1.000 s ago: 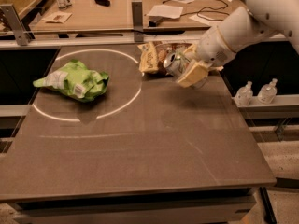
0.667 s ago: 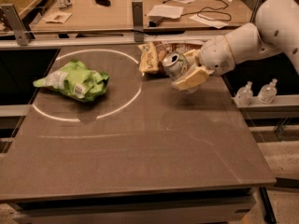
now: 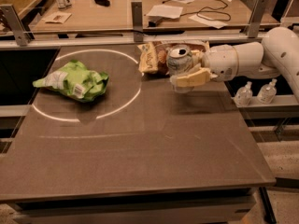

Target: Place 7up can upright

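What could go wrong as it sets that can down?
The can looks tilted in the gripper, which is over the table's far side. If it is released like that, it may tip and roll. The chip bag lies right behind it, so the can or gripper could bump it.

Table [image 3: 154, 148] bears snack bag [image 3: 74, 80], chip bag [image 3: 150, 58]; gripper [image 3: 188, 67] holds 7up can [image 3: 178, 60] above

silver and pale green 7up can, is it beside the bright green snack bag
No, the gripper holds the 7up can by the brown chip bag, far from the green snack bag.
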Robot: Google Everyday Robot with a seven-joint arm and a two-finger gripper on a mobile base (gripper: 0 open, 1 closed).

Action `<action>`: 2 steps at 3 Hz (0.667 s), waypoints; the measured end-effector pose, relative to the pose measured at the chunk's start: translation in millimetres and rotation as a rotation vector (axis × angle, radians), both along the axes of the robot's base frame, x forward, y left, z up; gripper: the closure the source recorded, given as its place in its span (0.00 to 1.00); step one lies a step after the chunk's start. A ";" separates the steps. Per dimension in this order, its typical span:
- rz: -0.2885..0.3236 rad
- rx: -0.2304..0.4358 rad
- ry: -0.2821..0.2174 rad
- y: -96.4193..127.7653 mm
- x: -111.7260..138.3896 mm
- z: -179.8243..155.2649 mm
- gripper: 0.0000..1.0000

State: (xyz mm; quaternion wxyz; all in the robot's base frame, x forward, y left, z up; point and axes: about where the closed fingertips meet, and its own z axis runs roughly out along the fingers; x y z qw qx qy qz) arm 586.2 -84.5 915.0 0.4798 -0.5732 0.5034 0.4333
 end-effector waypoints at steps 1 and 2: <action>-0.004 0.041 -0.004 -2.9 -6.2 1.5 1.00; -0.016 -0.009 -0.015 -3.6 -11.8 -8.7 1.00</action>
